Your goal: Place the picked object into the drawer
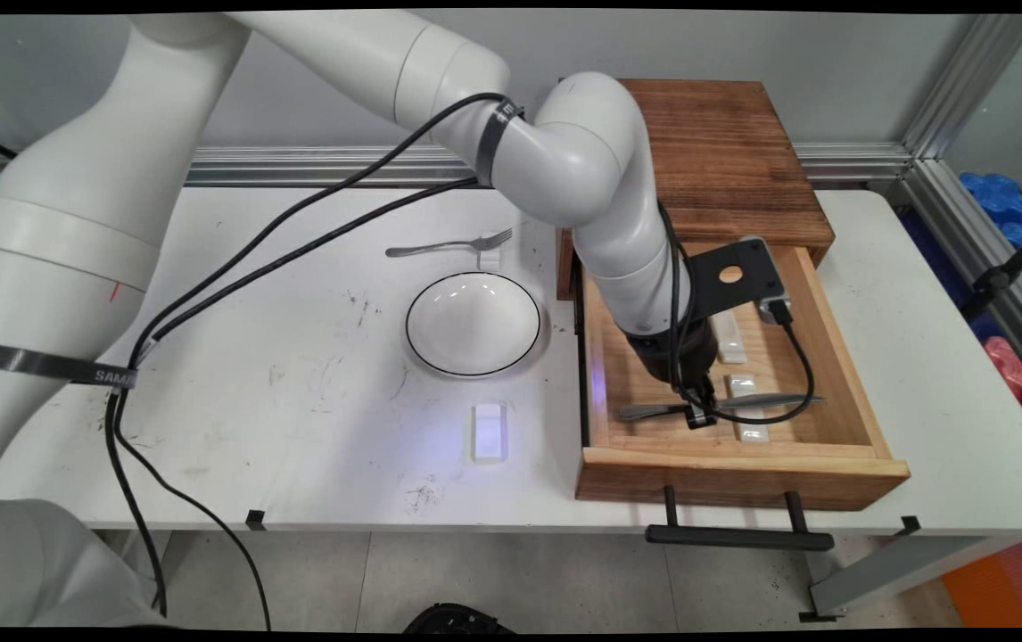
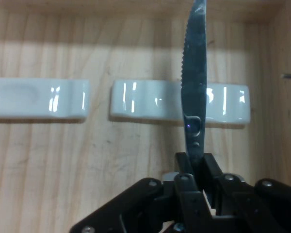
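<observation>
A white bench [image 1: 297, 392] is standing before a grey wall, carrying a dark wooden cabinet [image 1: 725, 152] at its 2 o'clock corner. The cabinet's pale wooden drawer [image 1: 743, 477] is standing pulled out toward the near edge, its black handle [image 1: 738, 536] hanging past the bench's rim.

The arm is reaching down into the drawer, and the claw [image 1: 696, 412] is clenching a table knife [image 1: 725, 404] near the join of blade and handle. The knife is lying level across the drawer, its handle pointing toward 9 o'clock and its blade tip toward 3 o'clock. In the hand view the serrated blade [image 2: 194, 82] is crossing over 1 of 2 white ceramic rests [image 2: 39, 99] lined up on the drawer floor; whether it is touching that rest cannot be told. The other white rest [image 1: 729, 337] is lying farther back in the drawer, toward 12 o'clock from the claw.

Out on the bench, a white bowl [image 1: 473, 323] with a thin black rim is sitting just beside the drawer at its 9 o'clock side. A metal fork [image 1: 449, 245] is lying at the bowl's 12 o'clock, its tines resting on a small white rest [image 1: 490, 259]. Another white rest [image 1: 489, 432] is lying at the bowl's 6 o'clock, apart from it.
</observation>
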Controlling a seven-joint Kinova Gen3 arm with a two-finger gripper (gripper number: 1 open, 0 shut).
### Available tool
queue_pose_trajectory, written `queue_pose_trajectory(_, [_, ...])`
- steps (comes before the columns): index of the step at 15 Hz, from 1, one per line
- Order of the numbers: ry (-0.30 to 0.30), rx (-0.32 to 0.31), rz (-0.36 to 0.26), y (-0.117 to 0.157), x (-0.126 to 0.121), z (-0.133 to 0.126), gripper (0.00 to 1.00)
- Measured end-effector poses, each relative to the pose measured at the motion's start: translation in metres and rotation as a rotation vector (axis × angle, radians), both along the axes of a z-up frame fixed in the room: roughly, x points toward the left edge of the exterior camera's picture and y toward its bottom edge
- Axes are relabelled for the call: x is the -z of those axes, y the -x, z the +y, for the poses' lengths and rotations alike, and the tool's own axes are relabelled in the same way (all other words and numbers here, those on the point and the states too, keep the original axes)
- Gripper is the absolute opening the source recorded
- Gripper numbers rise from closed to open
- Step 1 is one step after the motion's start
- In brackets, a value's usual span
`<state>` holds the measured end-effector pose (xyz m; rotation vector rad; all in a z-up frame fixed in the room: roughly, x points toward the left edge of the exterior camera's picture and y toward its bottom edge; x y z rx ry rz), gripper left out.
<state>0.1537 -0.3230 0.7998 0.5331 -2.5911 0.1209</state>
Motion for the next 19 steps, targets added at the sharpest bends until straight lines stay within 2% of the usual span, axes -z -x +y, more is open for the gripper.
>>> queue_pose_trajectory(11, [0.019, -0.003, 0.007, 0.0019, 0.0093, -0.0052, 0.00])
queue_pose_trajectory(12, [0.020, -0.003, 0.008, 0.0019, 0.0098, -0.0051, 1.00])
queue_pose_trajectory(19, [0.035, -0.005, 0.009, 0.0007, 0.0085, -0.0063, 1.00])
